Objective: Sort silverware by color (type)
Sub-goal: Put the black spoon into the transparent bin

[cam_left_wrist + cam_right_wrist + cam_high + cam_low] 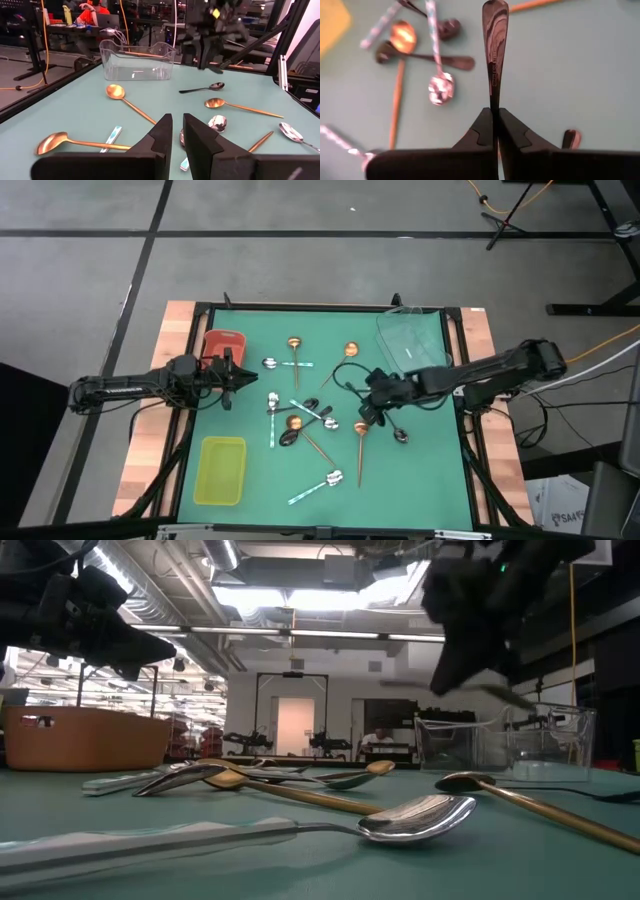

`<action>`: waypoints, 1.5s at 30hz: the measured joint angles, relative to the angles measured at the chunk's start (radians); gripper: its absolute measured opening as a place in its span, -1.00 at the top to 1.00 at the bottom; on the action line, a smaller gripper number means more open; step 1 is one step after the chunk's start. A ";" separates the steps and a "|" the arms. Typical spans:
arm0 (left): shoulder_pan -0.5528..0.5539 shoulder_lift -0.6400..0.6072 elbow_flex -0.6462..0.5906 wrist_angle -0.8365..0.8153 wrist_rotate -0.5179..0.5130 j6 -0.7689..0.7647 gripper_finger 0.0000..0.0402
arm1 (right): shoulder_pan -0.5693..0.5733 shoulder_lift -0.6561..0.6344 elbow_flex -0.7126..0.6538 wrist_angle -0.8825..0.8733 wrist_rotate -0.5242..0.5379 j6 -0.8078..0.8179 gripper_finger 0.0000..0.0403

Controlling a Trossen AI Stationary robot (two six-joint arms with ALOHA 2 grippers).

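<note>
Spoons lie scattered on the green mat: copper ones (294, 343), black ones (400, 435) and mint-handled ones (315, 488). My right gripper (370, 408) hangs over the mat's middle right, shut on a black spoon (493, 60). In the low view it (462, 665) is well above the table. My left gripper (232, 375) waits at the mat's left edge beside the red tray (224, 343). Its fingers (177, 132) stand slightly apart with nothing between them. My right gripper pinches the black spoon's thin handle (493, 97) between its two fingers. The handle runs on along the fingers, and its flat end (495, 15) sticks out past the tips. The fingers slant down from the table's right side. The spoon is lifted clear; its bowl is hidden.
A clear tray (410, 340) stands at the far right of the mat and a yellow-green tray (221, 470) at the near left. Wooden boards (148, 440) flank the mat on both sides. People sit at desks beyond the table in the left wrist view.
</note>
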 joint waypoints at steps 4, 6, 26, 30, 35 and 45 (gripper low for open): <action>0.000 0.000 0.000 0.000 0.000 0.000 0.81 | 0.000 -0.092 0.000 -0.002 0.000 -0.017 1.00; 0.000 0.000 0.000 0.000 0.000 0.000 0.81 | 0.000 -0.136 0.000 -0.006 0.000 -0.020 1.00; 0.000 0.000 0.000 0.000 0.000 0.000 0.81 | -0.001 -0.484 0.001 -0.134 0.191 -0.103 1.00; 0.000 0.000 0.000 0.001 0.000 0.000 0.81 | -0.001 -0.540 0.001 -0.154 0.243 -0.142 1.00; 0.000 0.000 0.000 0.001 0.000 0.000 0.81 | -0.002 -0.593 0.001 -0.154 0.303 -0.239 1.00; 0.000 0.000 0.000 0.001 -0.001 0.000 0.81 | -0.245 -0.607 0.001 -0.154 0.218 -0.382 1.00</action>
